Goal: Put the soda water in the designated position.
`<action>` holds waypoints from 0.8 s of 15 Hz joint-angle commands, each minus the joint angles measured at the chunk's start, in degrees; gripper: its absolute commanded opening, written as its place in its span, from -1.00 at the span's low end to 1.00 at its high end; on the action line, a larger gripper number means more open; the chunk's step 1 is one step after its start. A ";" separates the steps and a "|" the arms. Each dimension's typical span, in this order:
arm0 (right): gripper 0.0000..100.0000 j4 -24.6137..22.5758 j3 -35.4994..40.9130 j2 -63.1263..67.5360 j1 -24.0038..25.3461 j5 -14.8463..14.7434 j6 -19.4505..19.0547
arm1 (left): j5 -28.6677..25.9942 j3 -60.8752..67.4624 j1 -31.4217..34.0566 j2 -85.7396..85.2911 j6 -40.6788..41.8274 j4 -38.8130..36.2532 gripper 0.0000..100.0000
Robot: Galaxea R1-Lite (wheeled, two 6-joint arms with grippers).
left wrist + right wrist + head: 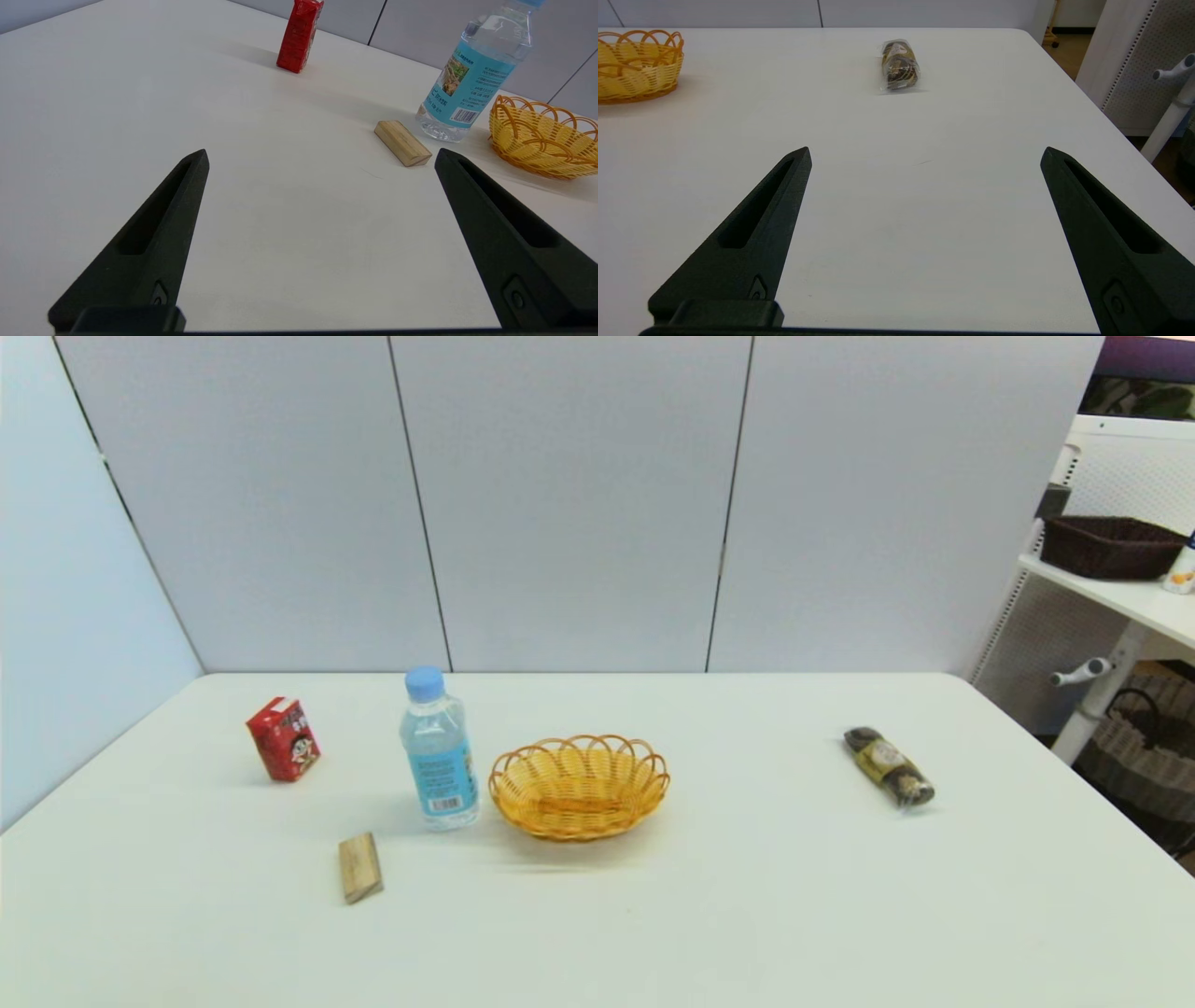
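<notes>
Wicker basket (579, 788) beside soda water (439, 751) (upright).

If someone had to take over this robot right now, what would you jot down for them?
Left gripper: fingers open, empty, above bare table, short of the wooden block.
Right gripper: fingers open, empty, over the table's right part.
Soda water: upright on the table, just left of the yellow basket, untouched.
Done: nothing yet.
Left: grasp the bottle and set it in its spot, probably the basket. The left arm looks nearer.
</notes>
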 commanded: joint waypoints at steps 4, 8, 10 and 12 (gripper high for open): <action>1.00 -0.04 0.02 -0.10 0.02 -0.01 -0.02 | -0.04 0.00 -0.01 0.10 -0.09 -0.05 1.00; 1.00 -0.04 0.02 -0.10 0.02 -0.01 -0.02 | -0.04 0.00 -0.01 0.10 -0.09 -0.05 1.00; 1.00 -0.04 0.02 -0.10 0.02 -0.01 -0.02 | -0.04 0.00 -0.01 0.10 0.00 0.04 1.00; 1.00 -0.04 0.02 -0.10 0.02 -0.01 -0.02 | 0.05 0.00 -0.01 0.10 0.26 0.13 1.00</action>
